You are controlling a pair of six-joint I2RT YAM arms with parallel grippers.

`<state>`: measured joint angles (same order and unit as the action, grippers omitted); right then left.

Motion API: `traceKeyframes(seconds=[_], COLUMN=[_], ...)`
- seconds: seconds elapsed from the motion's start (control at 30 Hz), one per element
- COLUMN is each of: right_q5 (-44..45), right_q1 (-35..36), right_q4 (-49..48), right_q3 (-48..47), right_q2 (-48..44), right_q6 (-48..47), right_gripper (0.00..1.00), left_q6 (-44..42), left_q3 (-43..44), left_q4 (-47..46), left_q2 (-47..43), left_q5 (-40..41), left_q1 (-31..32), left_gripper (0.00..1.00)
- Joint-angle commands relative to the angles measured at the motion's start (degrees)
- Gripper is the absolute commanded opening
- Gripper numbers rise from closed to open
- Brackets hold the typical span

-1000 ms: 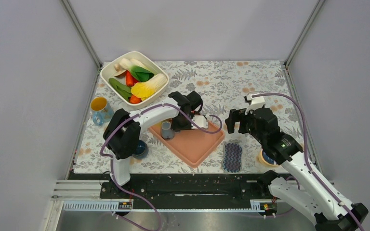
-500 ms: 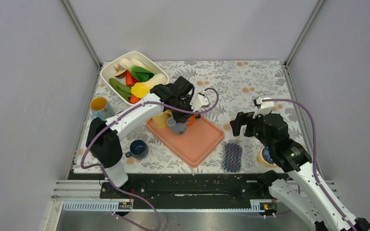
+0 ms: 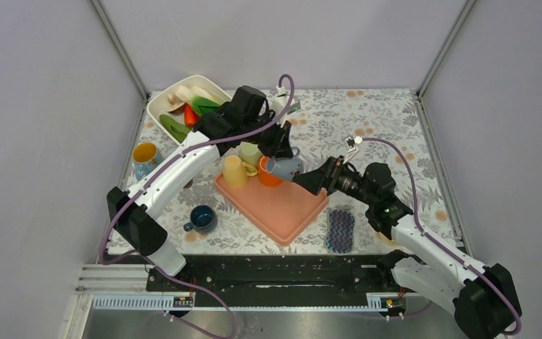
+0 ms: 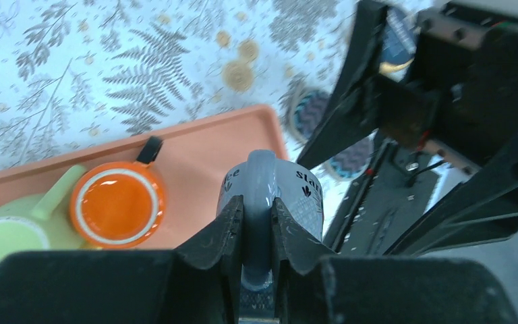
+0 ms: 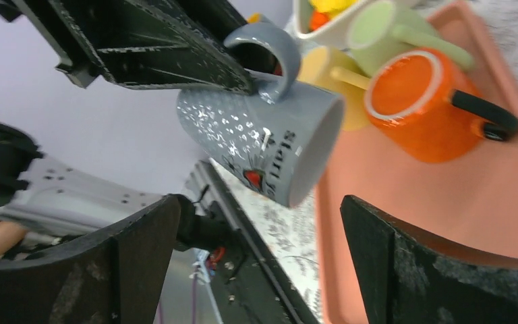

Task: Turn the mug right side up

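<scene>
The grey mug point(image 3: 288, 168) hangs tilted in the air over the far right of the salmon tray point(image 3: 286, 210), its mouth facing the right arm. My left gripper point(image 3: 278, 150) is shut on the mug's handle point(image 4: 260, 192), with a finger on each side. In the right wrist view the grey mug point(image 5: 260, 135) has printed lettering and sits just ahead of my right gripper point(image 5: 260, 216). That gripper point(image 3: 309, 181) is open and empty, and its jaws stand wide apart and clear of the mug.
An orange mug point(image 3: 268, 174), a green mug point(image 3: 250, 153) and a yellow mug point(image 3: 233, 171) stand upside down on the tray. A white bowl point(image 3: 157, 104) of toy vegetables is at the back left. A blue-and-yellow mug point(image 3: 145, 159), a dark blue mug point(image 3: 202, 217) and a striped sponge point(image 3: 339, 230) lie around.
My left gripper lifted the grey mug off the tray by its handle, carried it back and to the right, and tipped it. My right arm swung left toward the mug.
</scene>
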<state>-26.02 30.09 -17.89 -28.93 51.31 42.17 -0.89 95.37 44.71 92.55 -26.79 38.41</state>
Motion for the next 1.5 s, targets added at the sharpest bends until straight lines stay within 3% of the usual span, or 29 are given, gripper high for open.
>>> traceKeyframes(seconds=[0.0,0.13,0.2,0.33,0.43,0.47,0.5,0.57,0.63,0.83,0.93,1.17,1.47], right_q5=[-6.64,-7.26,-8.56,-9.98,-6.06,-3.04,0.18,4.74,9.19,23.64,29.4,31.64,29.62], right_q1=[1.3,2.05,2.24,2.29,2.28,2.34,2.22,1.06,-0.13,-5.53,-12.89,-28.36,-36.14], right_q4=[-18.82,-19.74,-22.18,-26.68,-13.11,-5.68,0.58,11.33,19.82,37.32,44.49,53.63,65.89], right_q3=[-1.37,-3.54,-4.09,-5.21,-9.17,-10.87,-12.62,-15.22,-18.42,-28.93,-35.56,-55.47,-77.9], right_q2=[2.81,4.79,6.03,6.43,3.58,2.68,2.05,1.48,1.78,9.09,16.82,40.65,66.66], right_q6=[8.95,9.87,10.98,12.67,4.17,-0.3,-4.13,-9.89,-15.32,-29.4,-34.14,-38.55,-39.97], right_gripper=[0.96,0.89,0.8,0.33,0.0,0.0,0.0,0.0,0.0,0.0,0.0,0.0,0.0], left_q6=[8.61,12.0,13.85,16.4,15.35,14.98,14.69,14.26,13.66,7.45,2.9,-5.02,-12.81], left_q3=[1.5,-0.42,-0.98,-3.18,-3.68,-3.91,-4.11,-4.42,-4.79,-4.33,-7.5,-17.74,-24.78], left_q4=[-8.56,-12.0,-13.7,-18.03,-17.98,-17.99,-17.99,-18.18,-18.76,-17.32,-16.93,-16.02,-13.99], left_q2=[-4.03,-4.63,-4.97,-5.79,-6.07,-6.32,-6.73,-7.87,-8.97,-12.22,-14.71,-19.26,-18.51], left_q5=[-7.28,-10.39,-11.94,-13.24,-11.86,-10.53,-9.2,-5.65,-3.62,5.12,13.29,17.17,17.97], left_q1=[0.23,0.21,0.53,0.74,0.38,-0.12,-0.76,-2.94,-5.67,-11.24,-11.47,-11.44,-11.6], left_gripper=[0.0,0.0,0.0,0.0,0.0,0.02,0.15,0.66,0.96,0.99,0.99,0.99,0.99])
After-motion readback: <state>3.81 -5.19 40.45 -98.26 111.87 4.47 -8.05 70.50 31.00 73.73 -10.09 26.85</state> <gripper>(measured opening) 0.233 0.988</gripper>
